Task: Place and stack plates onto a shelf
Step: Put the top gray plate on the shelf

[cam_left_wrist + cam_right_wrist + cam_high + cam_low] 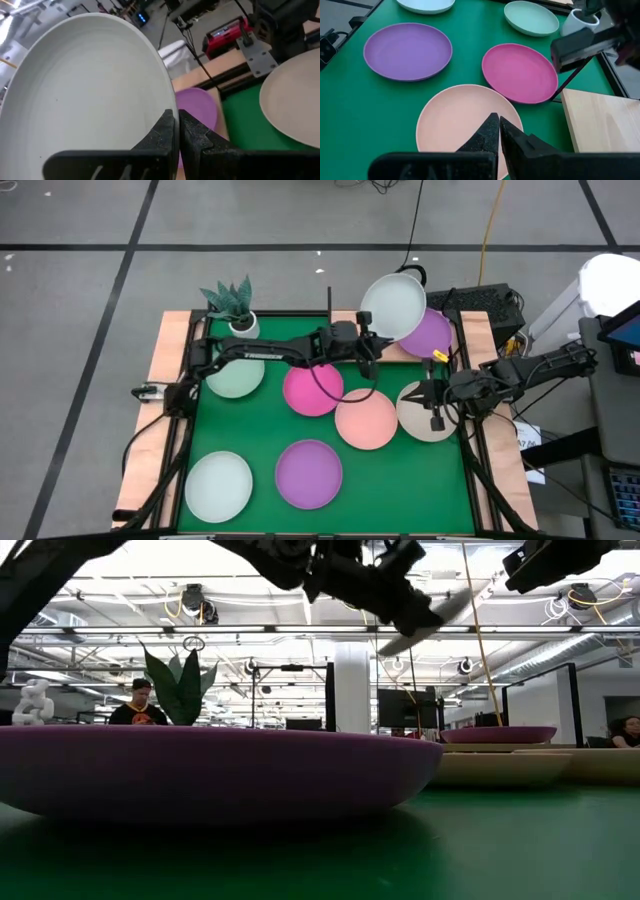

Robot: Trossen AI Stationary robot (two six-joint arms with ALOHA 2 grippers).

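Above the purple plate (432, 332) on the shelf (470, 340), I had the left end effector (367, 332) pinched on a tilted white plate (394, 305)'s rim, the right end effector (434, 415) shut and empty.

Both dark arms are over the counter, both claws pinched tight.

The left arm stretches from the left edge across to the far right corner, its left claw (372, 340) raised high and clamped on the rim of a white round matte plate (393, 306), held tilted in the air. The right arm reaches in from the right side, elbow bent, its right claw (436, 408) pointing left and slanted down with fingers (492, 131) closed together, holding nothing.
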